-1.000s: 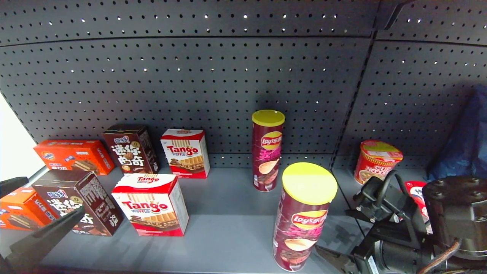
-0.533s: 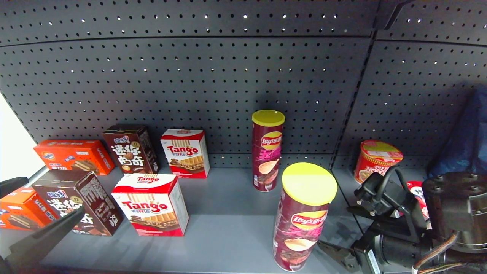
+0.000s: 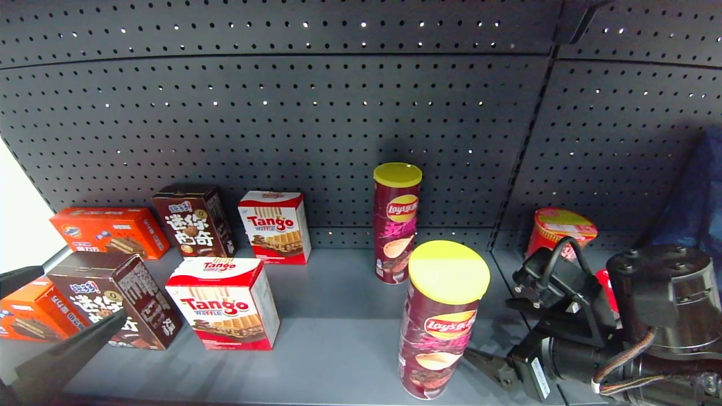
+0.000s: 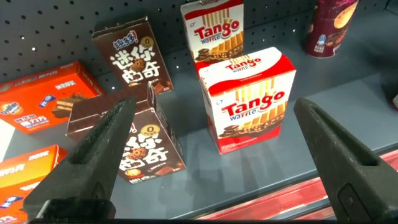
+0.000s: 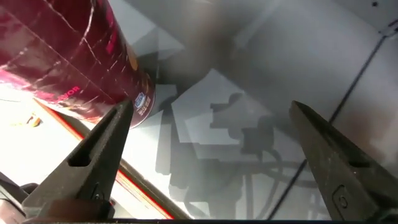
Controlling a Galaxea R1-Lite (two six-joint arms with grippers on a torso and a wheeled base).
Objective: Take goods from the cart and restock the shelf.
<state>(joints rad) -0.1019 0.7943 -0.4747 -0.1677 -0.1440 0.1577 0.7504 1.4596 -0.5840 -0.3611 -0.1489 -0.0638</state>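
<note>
Chip can (image 3: 443, 321) with a yellow lid: upright near the front edge of the shelf (image 3: 338, 344), right of the middle, held by nothing. Second chip can (image 3: 396, 225): upright farther back, close to the pegboard wall (image 3: 282, 124), almost straight behind the first.

Right gripper (image 5: 210, 106): released, fingers spread wide, low over the shelf just right of the front can. Can base (image 5: 68, 56) just beside one finger and outside the gap between the two; touching or not, cannot tell.

Left gripper (image 4: 214, 102): also released, fingers wide apart, hovering off the shelf's front edge at the left end, above and in front of the boxes, grasping nothing.

Left half of the shelf: two red and white wafer boxes, front one (image 3: 228, 304) and rear one (image 3: 276, 225), both upright. Left of them two brown cookie boxes, front (image 3: 118, 299) and rear (image 3: 194, 220). Farthest left two orange boxes, rear (image 3: 110, 231) and front (image 3: 28, 310), lying flat.

Right bay of the shelf: red noodle cup (image 3: 558, 228) near the back, partly hidden behind the right arm, and a blue bag (image 3: 694, 208) at the far right
</note>
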